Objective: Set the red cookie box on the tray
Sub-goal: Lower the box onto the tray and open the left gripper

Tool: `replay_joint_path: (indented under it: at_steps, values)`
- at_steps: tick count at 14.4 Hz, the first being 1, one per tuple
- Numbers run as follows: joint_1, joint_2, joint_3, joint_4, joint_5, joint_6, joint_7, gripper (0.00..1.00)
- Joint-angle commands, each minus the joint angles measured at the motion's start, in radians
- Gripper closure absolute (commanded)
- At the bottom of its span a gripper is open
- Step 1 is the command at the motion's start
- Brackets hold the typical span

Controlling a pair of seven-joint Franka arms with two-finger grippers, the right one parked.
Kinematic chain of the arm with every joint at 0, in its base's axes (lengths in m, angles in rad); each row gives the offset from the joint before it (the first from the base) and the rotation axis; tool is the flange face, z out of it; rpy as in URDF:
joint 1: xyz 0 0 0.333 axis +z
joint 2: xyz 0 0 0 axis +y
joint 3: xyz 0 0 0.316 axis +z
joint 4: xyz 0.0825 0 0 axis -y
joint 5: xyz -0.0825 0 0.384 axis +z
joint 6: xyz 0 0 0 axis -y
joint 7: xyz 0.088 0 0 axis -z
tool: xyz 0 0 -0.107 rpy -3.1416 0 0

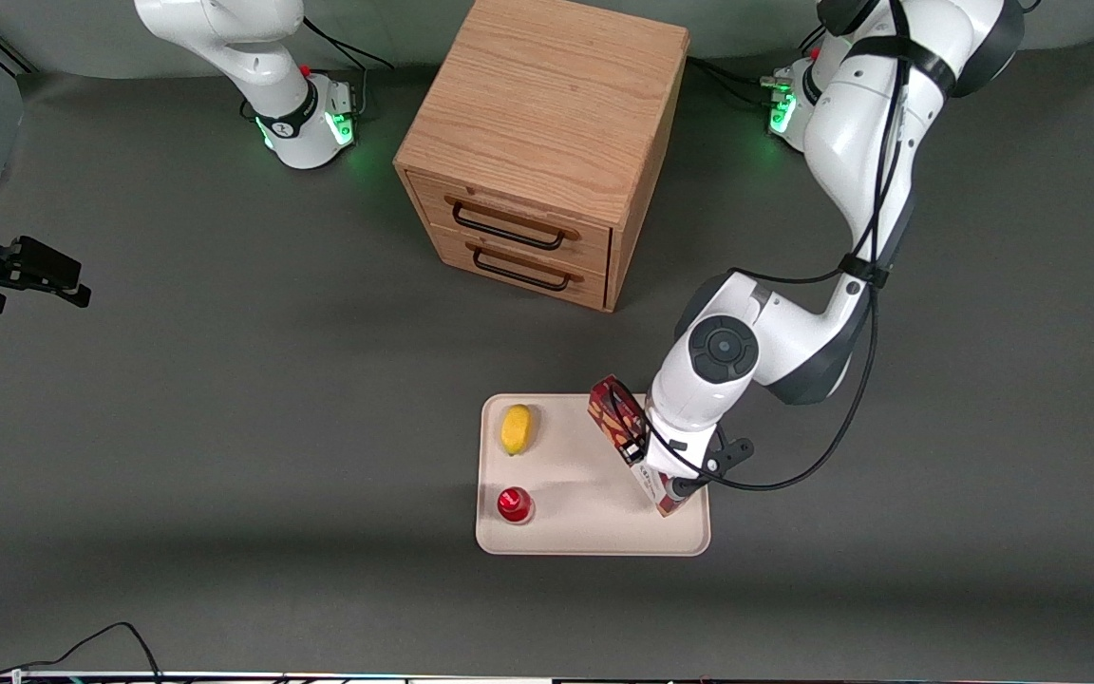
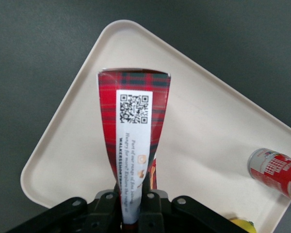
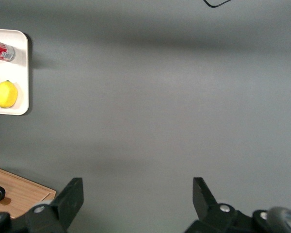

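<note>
Over tray (image 1: 547, 532): tool (image 1: 644, 454), "WALKERS" red cookie box (image 2: 133, 116)

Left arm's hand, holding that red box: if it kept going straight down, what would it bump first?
Probably the tray. The left arm's hand is shut on the red cookie box and points down over the tray's bare floor, so the box's lower end would likely touch there first.

Gripper (image 1: 644, 450) w/ red cookie box (image 1: 615, 415) over tray (image 1: 594, 532); lemon (image 1: 516, 428), can (image 1: 514, 504) on tray.
</note>
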Motion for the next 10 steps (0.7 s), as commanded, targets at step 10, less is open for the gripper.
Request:
replay_joint_path:
  at_steps: [10]
  values:
    - [-0.023, 0.037, 0.027, 0.019, 0.059, 0.023, -0.038, 1.0]
